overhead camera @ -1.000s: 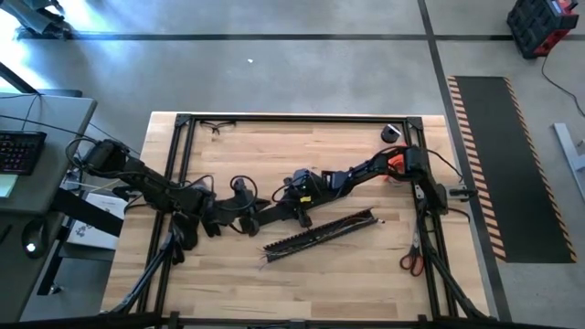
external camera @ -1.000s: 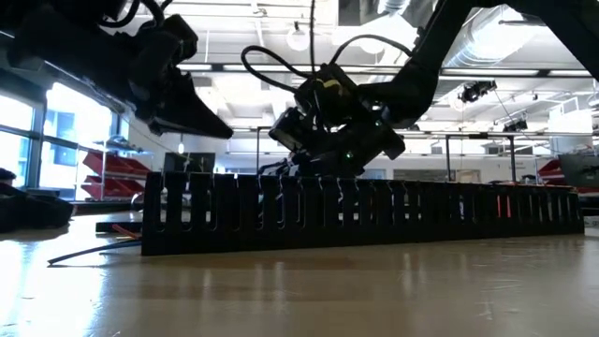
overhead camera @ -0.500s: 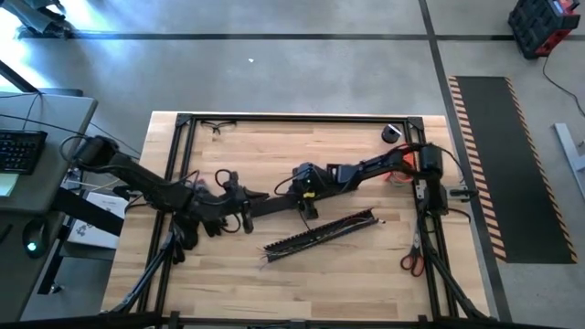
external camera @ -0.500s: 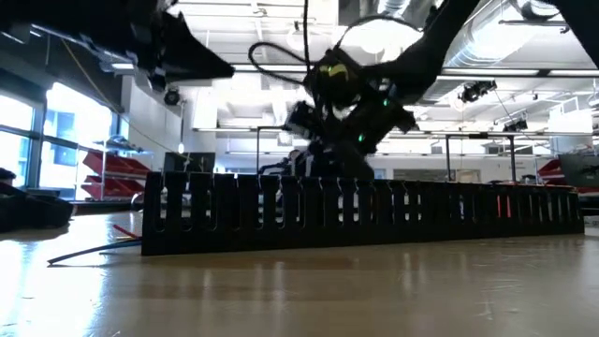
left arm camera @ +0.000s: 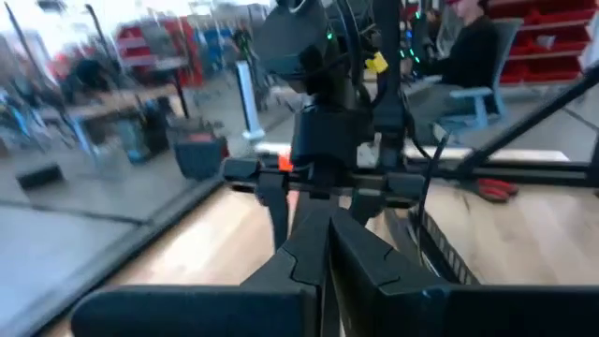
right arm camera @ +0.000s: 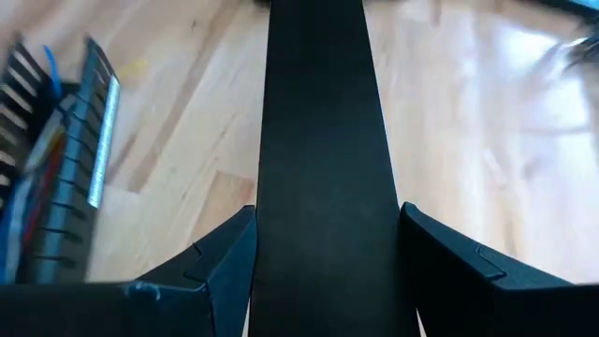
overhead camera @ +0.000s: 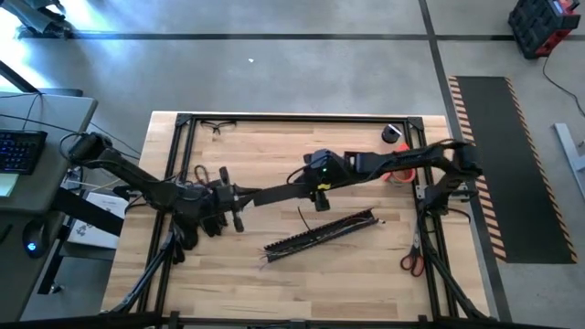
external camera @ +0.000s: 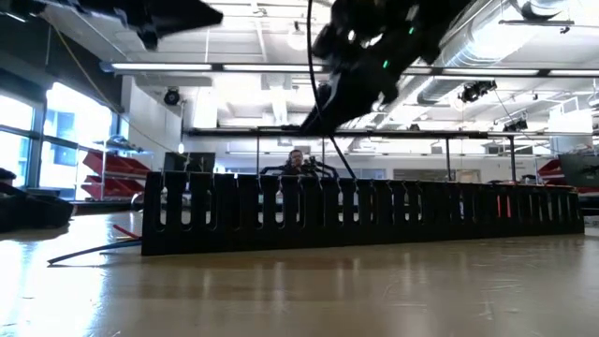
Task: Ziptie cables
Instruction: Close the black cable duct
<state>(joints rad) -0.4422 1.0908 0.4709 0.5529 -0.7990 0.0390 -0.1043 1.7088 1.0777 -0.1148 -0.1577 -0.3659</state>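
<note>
**— Above the desk (overhead camera: pixel 274 146), what is in the right claw?**

— That flat black strip (overhead camera: pixel 270 193). The right claw (overhead camera: pixel 315 180) has one end: its fingers (right arm camera: pixel 225 257) sit hard against both edges of the strip, gripping it across its width. The left claw (overhead camera: pixel 230 195) is closed on nothing, clear of the strip.

**— Is it held with both?**

— No, though I judge that a long, thin strip could sag or twist from one end. Held at one end, it slopes down but stays clear of what lies below.

**— And the cables?**

— The cables (right arm camera: pixel 37 183) lie inside the slotted channel (overhead camera: pixel 322 229), which rests on the desk nearer the front edge, apart from both claws. A few strands trail out of its left end onto the wood.

**— So no tying yet?**

— None that I can see. The bundle looks loose and untouched. With the right claw busy with the strip, I reckon it has to be put down before that claw can reach the wires.
</note>
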